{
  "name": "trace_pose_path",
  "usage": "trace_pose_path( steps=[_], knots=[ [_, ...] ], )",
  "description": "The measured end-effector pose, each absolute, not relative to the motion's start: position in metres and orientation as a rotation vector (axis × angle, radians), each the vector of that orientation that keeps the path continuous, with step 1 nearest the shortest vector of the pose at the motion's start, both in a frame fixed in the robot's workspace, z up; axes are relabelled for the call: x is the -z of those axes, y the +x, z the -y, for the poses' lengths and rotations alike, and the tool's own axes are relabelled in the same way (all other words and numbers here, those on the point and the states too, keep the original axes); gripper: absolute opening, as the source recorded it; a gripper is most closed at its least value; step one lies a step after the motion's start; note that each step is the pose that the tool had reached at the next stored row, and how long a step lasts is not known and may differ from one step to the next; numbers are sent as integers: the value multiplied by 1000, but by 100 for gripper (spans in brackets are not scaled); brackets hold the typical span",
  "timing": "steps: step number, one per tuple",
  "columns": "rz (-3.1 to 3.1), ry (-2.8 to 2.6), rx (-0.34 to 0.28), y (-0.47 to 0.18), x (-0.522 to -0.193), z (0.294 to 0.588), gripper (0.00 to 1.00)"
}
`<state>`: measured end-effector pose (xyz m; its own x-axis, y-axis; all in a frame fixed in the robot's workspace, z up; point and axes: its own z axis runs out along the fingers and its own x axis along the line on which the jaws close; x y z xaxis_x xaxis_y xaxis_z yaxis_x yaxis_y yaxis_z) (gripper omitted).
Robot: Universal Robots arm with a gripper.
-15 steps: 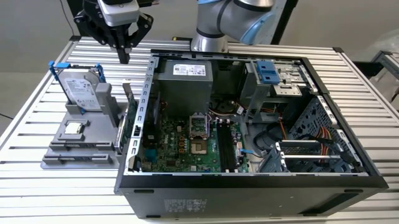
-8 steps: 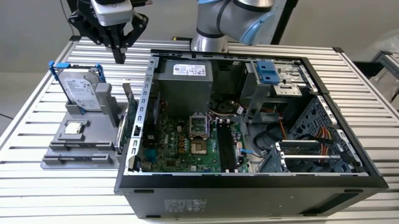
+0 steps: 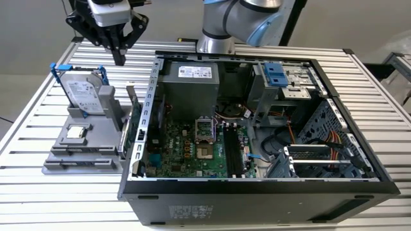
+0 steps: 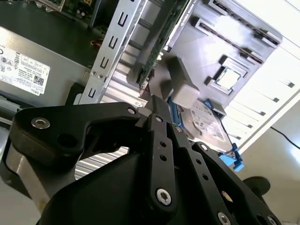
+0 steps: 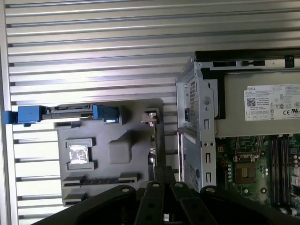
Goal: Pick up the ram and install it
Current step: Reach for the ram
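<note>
Gripper (image 3: 119, 61), fingers (image 3: 117, 50) together, above ram (image 3: 132, 98) upright in holder (image 3: 77, 144), beside case edge (image 3: 153, 96).

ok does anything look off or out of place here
nothing stands out: the ram stands upright in the grey holder beside the open case, the hard drive upright, the processor flat in its recess

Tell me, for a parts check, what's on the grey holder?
An upright hard drive, a flat processor chip, and the ram on edge, its lower edge hidden.
</note>
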<state>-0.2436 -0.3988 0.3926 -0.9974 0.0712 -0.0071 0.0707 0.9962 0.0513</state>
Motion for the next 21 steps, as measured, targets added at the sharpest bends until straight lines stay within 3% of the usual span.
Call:
trace_pose_path(
  steps=[21],
  knots=[
    [-3159, 114, -79, -256, -393, 399, 0]
  ],
)
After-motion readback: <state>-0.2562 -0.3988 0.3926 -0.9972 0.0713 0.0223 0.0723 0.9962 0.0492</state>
